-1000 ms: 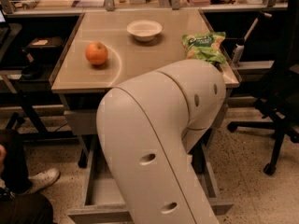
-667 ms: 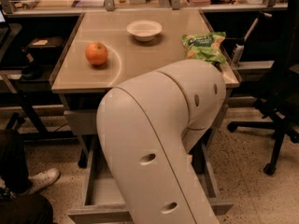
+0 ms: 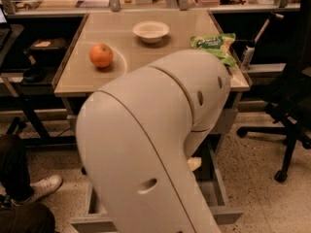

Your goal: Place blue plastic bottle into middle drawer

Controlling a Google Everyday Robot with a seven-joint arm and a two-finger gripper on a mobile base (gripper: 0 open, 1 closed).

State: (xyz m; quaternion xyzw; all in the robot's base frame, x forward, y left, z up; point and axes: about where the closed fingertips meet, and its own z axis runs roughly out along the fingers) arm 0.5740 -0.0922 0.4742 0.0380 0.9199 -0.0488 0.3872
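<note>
Arm (image 3: 146, 144) fills the foreground, its pale housing bent over the front edge of the worktop (image 3: 146, 72) and reaching down below it. Jaws: hidden behind the arm's bulk, somewhere under the worktop's front edge; open or closed, cannot tell. Blue plastic bottle: not visible, so its place relative to the jaws cannot be told. Middle drawer (image 3: 228, 213) stands pulled out below the arm; only its grey corners and right side wall show. On the worktop: orange fruit (image 3: 101, 56) left, white bowl (image 3: 151, 31) at the back, green packet (image 3: 216, 45) at the right edge.
</note>
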